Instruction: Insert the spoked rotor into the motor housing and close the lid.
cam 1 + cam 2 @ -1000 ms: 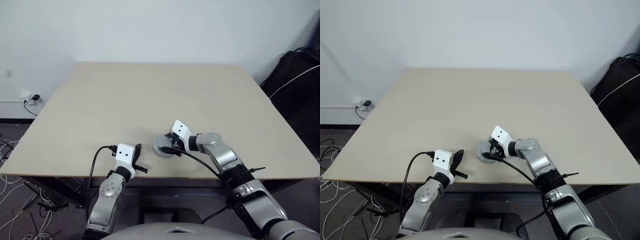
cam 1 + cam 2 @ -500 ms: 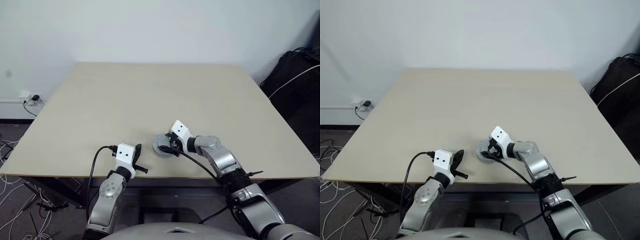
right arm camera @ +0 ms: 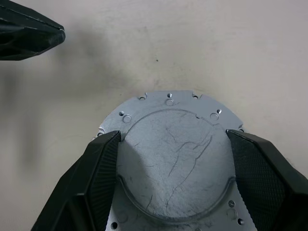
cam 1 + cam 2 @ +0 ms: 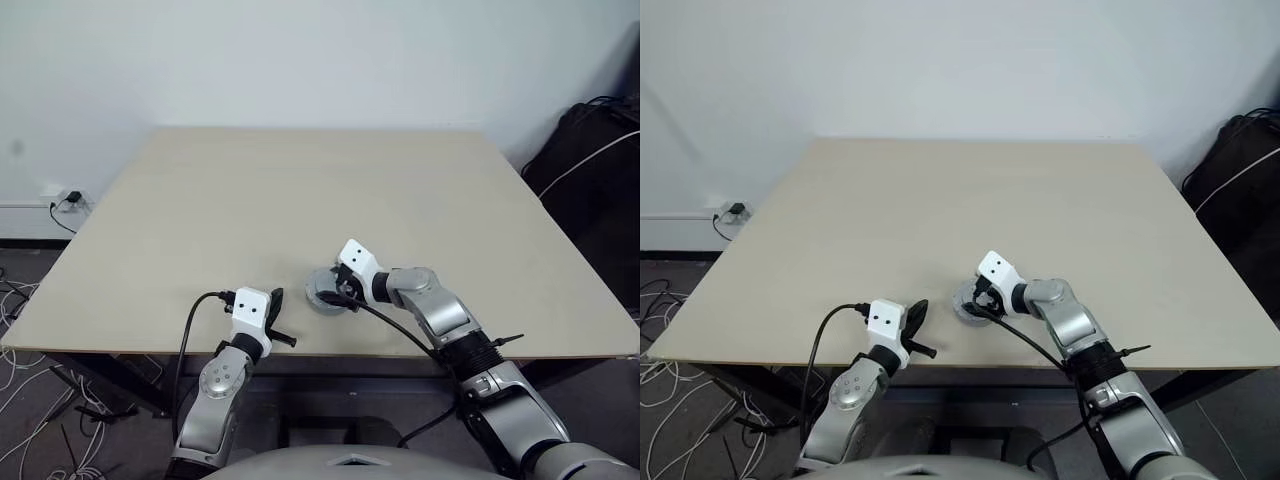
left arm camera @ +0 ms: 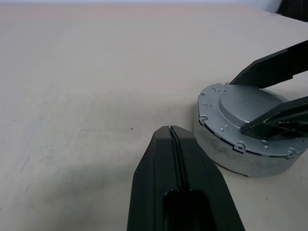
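Note:
The lid, a round silver cap with a raised centre, lies flat on the grey round motor housing near the table's front edge. My right gripper reaches down over it, and its black fingers press against both sides of the raised centre. In the eye views this gripper covers part of the lid. My left gripper rests shut a little to the left of the housing, pointing forward, its tip short of the housing's wall. The spoked rotor is hidden.
The beige table stretches wide behind the housing, and its front edge runs just below both grippers. A black bag stands off the table's right side. Cables lie on the floor to the left.

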Action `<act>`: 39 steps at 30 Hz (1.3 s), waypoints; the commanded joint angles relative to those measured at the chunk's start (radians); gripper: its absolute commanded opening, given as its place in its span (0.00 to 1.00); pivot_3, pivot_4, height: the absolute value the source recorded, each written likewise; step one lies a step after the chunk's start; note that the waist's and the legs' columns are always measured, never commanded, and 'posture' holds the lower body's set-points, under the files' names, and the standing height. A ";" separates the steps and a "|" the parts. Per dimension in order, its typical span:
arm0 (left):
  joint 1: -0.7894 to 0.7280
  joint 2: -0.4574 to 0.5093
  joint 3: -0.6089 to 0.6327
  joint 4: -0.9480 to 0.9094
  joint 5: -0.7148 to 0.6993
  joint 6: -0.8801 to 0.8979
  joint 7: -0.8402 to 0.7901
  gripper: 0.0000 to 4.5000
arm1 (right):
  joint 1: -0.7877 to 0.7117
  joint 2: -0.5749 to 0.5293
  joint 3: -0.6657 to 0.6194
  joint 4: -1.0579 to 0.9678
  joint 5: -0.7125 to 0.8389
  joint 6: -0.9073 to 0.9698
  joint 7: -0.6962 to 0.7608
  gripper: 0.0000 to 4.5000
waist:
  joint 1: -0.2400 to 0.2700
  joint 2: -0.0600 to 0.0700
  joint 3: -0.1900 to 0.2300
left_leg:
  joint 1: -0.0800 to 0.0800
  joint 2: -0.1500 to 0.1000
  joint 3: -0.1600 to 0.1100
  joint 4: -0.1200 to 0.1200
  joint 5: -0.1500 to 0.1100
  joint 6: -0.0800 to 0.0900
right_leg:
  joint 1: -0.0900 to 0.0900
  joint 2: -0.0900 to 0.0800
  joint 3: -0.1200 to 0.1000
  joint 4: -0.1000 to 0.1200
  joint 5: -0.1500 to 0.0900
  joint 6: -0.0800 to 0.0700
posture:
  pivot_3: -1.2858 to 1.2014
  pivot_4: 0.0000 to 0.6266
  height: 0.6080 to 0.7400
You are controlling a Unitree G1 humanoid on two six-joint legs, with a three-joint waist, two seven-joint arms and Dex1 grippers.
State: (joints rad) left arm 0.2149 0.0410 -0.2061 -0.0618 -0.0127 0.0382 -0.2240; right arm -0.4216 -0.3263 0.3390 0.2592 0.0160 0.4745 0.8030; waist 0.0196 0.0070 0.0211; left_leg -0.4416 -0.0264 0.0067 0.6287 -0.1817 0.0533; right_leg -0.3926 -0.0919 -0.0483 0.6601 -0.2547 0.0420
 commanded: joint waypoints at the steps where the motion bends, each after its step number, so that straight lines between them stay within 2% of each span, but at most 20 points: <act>1: -0.009 -0.005 -0.004 -0.043 -0.009 -0.014 -0.001 0.00 | -0.014 -0.010 0.009 -0.002 -0.017 0.042 -0.002 0.71 | 0.000 0.001 -0.001 | 0.000 0.000 0.000 0.000 0.000 0.000 | 0.000 0.000 0.000 0.000 0.000 0.000 | 0.52 0.00 1.00; 18: -0.007 -0.010 -0.008 -0.045 -0.012 -0.012 0.002 0.00 | -0.015 -0.020 0.037 -0.020 -0.042 0.103 -0.039 0.71 | 0.001 0.002 -0.002 | 0.000 0.000 0.000 0.000 0.000 0.000 | 0.000 0.000 0.001 0.000 -0.001 0.001 | 0.52 0.00 1.00; 21: -0.027 -0.038 0.020 -0.061 -0.051 0.012 0.018 0.00 | -0.012 -0.017 0.034 -0.021 -0.040 0.101 -0.044 0.71 | 0.001 0.002 -0.002 | 0.000 0.000 0.000 0.000 0.000 0.000 | 0.000 -0.001 0.001 0.000 -0.001 0.002 | 0.52 0.00 1.00; 26: -0.138 -0.039 0.086 -0.032 -0.089 0.074 0.027 0.00 | -0.010 -0.009 0.034 -0.020 -0.037 0.100 -0.053 0.71 | 0.003 0.002 -0.002 | 0.000 0.000 0.000 0.000 0.000 0.000 | 0.000 0.000 0.000 0.001 0.000 0.003 | 0.52 0.00 1.00; 30: -0.251 0.009 0.098 0.059 -0.129 0.125 -0.071 0.00 | -0.010 -0.004 0.036 -0.020 -0.036 0.100 -0.057 0.71 | 0.004 0.002 -0.003 | 0.002 0.000 0.000 0.000 0.000 0.000 | 0.001 0.001 -0.001 0.001 0.000 0.003 | 0.52 0.00 1.00; 35: -0.391 0.030 0.153 0.150 -0.286 0.327 -0.202 0.00 | -0.009 0.003 0.036 -0.026 -0.034 0.102 -0.061 0.71 | 0.000 0.001 -0.002 | 0.003 0.000 0.000 0.001 0.000 0.000 | 0.003 0.007 0.000 0.000 0.001 0.003 | 0.52 0.00 1.00; 39: -0.491 0.061 0.159 0.233 -0.351 0.461 -0.304 0.00 | -0.003 0.006 0.036 -0.039 -0.032 0.103 -0.066 0.71 | -0.003 0.001 -0.002 | 0.004 0.000 0.000 0.002 0.000 0.000 | 0.003 0.010 0.002 0.000 0.001 0.003 | 0.52 0.00 1.00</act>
State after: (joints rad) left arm -0.2356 0.0912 -0.0505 0.1573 -0.3308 0.4534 -0.4823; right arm -0.4354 -0.3148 0.3701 0.2245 -0.0004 0.5662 0.7490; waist 0.0165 0.0076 0.0192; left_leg -0.4374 -0.0259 0.0068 0.6302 -0.1814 0.0535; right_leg -0.3892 -0.0813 -0.0455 0.6601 -0.2541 0.0451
